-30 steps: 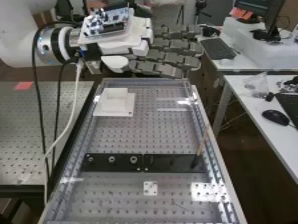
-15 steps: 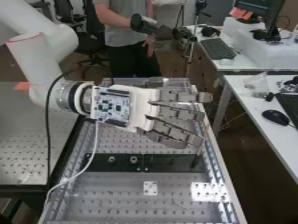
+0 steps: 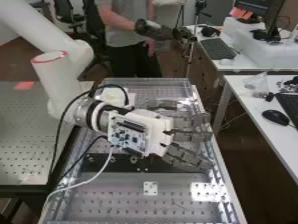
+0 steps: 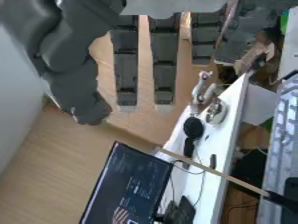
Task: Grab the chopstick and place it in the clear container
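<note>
Clearly, the slim, straight, pale wooden chopstick (image 4: 213, 171) is outside the robot hand's grasp: in the wrist view it stands apart from the dark grey robot hand (image 3: 189, 136), with one end at a small dark holder (image 4: 283, 201). Its bare shaft is seen against the white desk (image 4: 223, 135) and the corner of the black-framed monitor (image 4: 126, 182). The robot hand is spread wide, its long fingers (image 4: 165, 65) straight and holding nothing, above the perforated grey metal bench (image 3: 120, 192). A flat black plate (image 3: 120, 162) lies on the bench, partly hidden by the robot hand.
</note>
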Tool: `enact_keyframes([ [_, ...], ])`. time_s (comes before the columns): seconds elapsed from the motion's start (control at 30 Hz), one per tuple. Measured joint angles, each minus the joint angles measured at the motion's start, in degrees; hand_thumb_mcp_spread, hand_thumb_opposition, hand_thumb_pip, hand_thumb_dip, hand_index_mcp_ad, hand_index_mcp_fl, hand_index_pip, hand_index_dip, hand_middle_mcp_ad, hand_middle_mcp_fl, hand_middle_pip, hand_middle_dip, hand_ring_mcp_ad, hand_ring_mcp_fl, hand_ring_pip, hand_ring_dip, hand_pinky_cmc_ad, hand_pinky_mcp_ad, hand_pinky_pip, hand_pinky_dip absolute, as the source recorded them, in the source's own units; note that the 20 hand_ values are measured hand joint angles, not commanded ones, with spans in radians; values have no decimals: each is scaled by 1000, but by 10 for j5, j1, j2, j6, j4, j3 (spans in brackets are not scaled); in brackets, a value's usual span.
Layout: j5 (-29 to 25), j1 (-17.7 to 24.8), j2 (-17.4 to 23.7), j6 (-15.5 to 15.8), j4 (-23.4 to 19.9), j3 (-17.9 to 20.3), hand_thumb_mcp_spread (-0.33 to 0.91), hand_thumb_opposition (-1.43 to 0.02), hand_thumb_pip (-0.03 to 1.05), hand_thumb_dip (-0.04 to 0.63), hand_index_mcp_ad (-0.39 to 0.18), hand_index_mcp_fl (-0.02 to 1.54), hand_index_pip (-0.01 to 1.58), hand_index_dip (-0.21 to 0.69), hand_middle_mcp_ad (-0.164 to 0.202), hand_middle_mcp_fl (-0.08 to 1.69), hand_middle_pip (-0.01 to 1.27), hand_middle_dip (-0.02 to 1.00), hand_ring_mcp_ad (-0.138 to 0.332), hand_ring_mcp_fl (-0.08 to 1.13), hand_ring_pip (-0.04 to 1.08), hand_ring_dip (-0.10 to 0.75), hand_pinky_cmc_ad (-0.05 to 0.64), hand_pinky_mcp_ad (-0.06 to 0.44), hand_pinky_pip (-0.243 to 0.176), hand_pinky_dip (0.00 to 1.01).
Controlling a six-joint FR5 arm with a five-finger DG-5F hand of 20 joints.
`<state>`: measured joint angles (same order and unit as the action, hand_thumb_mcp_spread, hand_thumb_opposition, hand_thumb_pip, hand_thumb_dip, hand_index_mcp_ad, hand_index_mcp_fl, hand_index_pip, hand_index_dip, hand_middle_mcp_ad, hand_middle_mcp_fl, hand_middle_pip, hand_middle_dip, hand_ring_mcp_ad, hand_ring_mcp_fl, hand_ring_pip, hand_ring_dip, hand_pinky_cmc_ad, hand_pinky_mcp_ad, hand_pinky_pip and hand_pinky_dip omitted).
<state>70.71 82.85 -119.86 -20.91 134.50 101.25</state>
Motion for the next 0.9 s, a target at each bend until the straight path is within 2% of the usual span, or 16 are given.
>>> enact_keyframes([
  [0.1, 5, -1, -10, -6, 11, -12, 302, -791, 860, 323, -87, 290, 883, -40, 117, 457, 232, 429, 211, 51, 94, 161, 211, 199, -157, 431],
  [0.33, 15, -3, -35, -27, 39, -39, 302, -803, 860, 323, -94, 257, 934, -54, 115, 473, 311, 429, 215, 80, 87, 166, 215, 199, -157, 429],
  [0.43, 16, -3, -42, -36, 42, -45, 304, -803, 860, 328, -91, 257, 934, -56, 115, 496, 328, 429, 213, 99, 93, 178, 215, 199, -157, 433],
  [0.5, 17, -3, -48, -46, 45, -50, 300, -803, 860, 328, -101, 239, 934, -59, 117, 492, 346, 429, 192, 110, 91, 182, 211, 202, -157, 435],
  [0.63, 17, -2, -57, -62, 51, -58, 304, -817, 860, 328, -103, 239, 915, -59, 117, 515, 361, 429, 194, 113, 87, 197, 211, 197, -157, 438],
  [0.73, 14, -1, -65, -73, 54, -64, 305, -817, 857, 328, -103, 239, 918, -59, 113, 543, 382, 429, 195, 129, 86, 197, 211, 211, -157, 438],
  [0.9, 12, 1, -73, -77, 60, -74, 339, -817, 840, 328, -108, 236, 949, -56, 113, 553, 440, 429, 192, 168, 93, 209, 211, 208, -157, 438],
])
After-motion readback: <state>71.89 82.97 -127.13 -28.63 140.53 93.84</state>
